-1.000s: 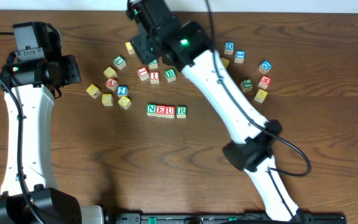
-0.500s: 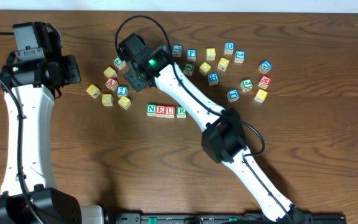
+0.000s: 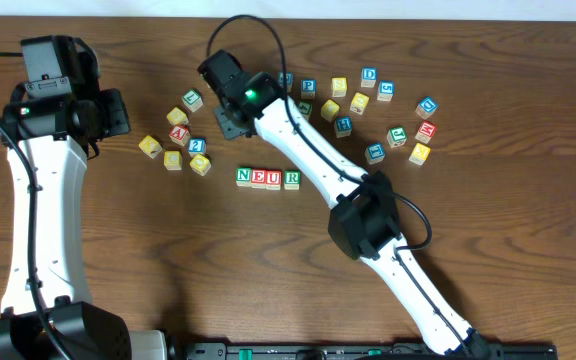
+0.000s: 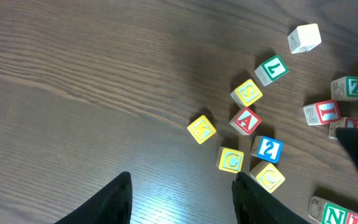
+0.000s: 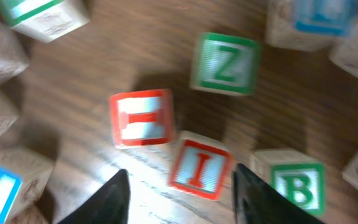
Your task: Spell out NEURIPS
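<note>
Four cubes reading N [image 3: 245, 177], E [image 3: 259, 178], U [image 3: 274, 179] and R [image 3: 292, 179] stand in a row at mid-table. In the right wrist view my right gripper [image 5: 180, 199] is open just above the wood. The red I cube [image 5: 199, 167] lies between its fingertips, nearer the right one and touching neither. The P cube [image 3: 308, 87] sits at the back. A yellow S cube [image 4: 247, 93] lies in the left cluster. My left gripper [image 4: 182, 199] hangs open over bare wood short of that cluster, holding nothing.
Around the I cube lie a red-bordered cube [image 5: 142, 118], a green Z [image 5: 224, 64] and a green B [image 5: 297, 186]. Left cluster: K [image 4: 201, 129], A [image 4: 245, 120], 2 [image 4: 267, 149], 7 [image 4: 271, 68]. Several more cubes [image 3: 398, 135] are scattered at the back right.
My right gripper has come forward from the back edge to the cubes around the I, first left, then slightly back right. The left arm has not moved.
</note>
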